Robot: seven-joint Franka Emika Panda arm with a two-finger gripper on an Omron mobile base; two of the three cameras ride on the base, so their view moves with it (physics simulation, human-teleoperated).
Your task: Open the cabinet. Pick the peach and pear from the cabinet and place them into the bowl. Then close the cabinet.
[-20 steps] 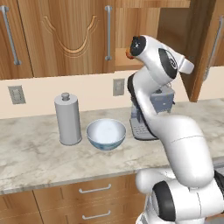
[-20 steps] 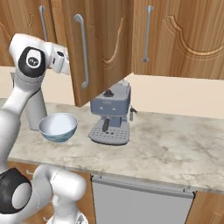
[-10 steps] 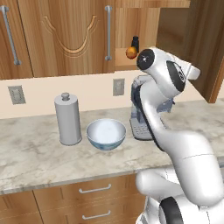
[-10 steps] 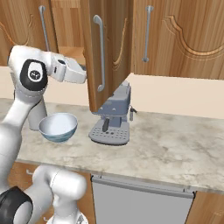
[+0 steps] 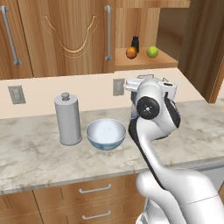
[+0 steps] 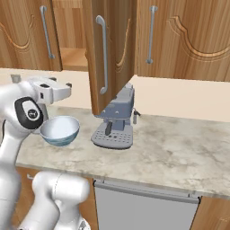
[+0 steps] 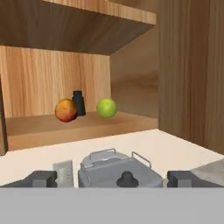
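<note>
A: How does the end effector (image 7: pixel 112 178) stand?
B: Fingers wide apart, nothing between them. In the hand view the two dark tips sit low at either side, above the top of the coffee machine (image 7: pixel 118 171), facing the cabinet (image 7: pixel 70 127).

A: And the cabinet itself?
B: Its right door (image 6: pixel 112 54) is swung out over the desk (image 6: pixel 179 152); the left door (image 5: pixel 65 37) is shut. The shelf inside lies bare to the hand.

A: What sits on that shelf?
B: The peach (image 7: pixel 66 110) to the left, a small dark bottle (image 7: pixel 78 103) just behind and beside it, and the pear (image 7: pixel 106 107) to the right, a little apart from the bottle. From the left base view the peach (image 5: pixel 131 52) and pear (image 5: pixel 152 51) stand back from the shelf's front edge.

A: The bowl?
B: The bowl (image 5: pixel 106 134) rests on the desk, between a grey canister (image 5: pixel 68 119) and the arm. Nothing shows inside it. From the right, the bowl (image 6: pixel 59 130) lies left of the coffee machine (image 6: pixel 114 121).
</note>
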